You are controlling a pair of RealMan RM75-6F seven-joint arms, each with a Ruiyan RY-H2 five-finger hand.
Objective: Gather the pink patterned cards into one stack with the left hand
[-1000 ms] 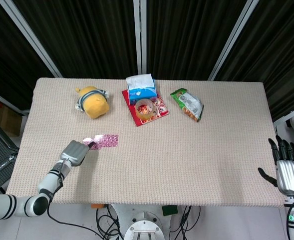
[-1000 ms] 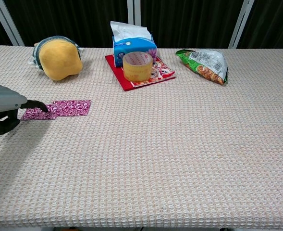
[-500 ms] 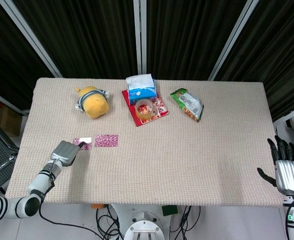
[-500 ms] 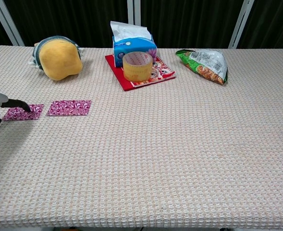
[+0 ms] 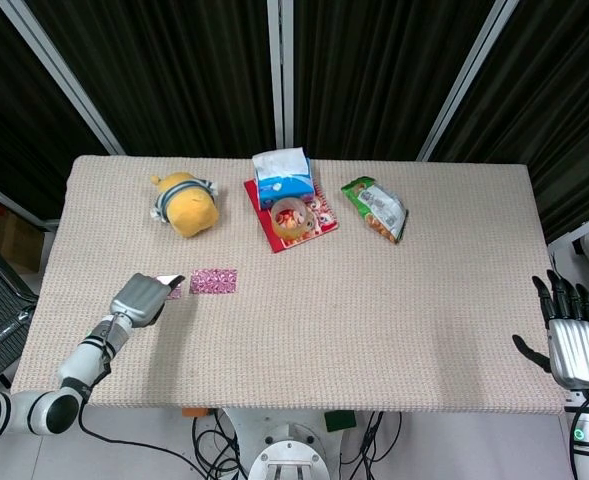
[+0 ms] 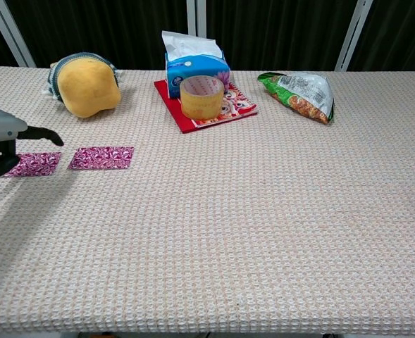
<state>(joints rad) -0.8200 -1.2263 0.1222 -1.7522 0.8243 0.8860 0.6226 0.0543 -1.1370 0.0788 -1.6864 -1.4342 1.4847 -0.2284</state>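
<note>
Two pink patterned cards lie flat on the table's left side with a small gap between them. The right card [image 5: 214, 281] [image 6: 101, 157] is fully in view. The left card [image 6: 35, 163] [image 5: 175, 292] is partly hidden under my left hand [image 5: 141, 297] [image 6: 1, 137]. That hand hovers over the card's left end with one dark finger [image 6: 46, 134] stretched out above the card, clear of it, and holds nothing. My right hand [image 5: 572, 338] hangs past the table's front right corner, fingers spread and empty.
At the back stand a yellow plush toy [image 6: 86, 85], a blue tissue box [image 6: 196, 58], a tape roll [image 6: 201, 96] on a red booklet [image 6: 228, 107], and a snack bag [image 6: 300, 91]. The table [image 6: 249, 232] has a woven beige cover.
The left hand dragged the left card leftward, away from the right card it first touched. Its finger has now lifted off that card and shifted slightly right. The right hand stayed put.
</note>
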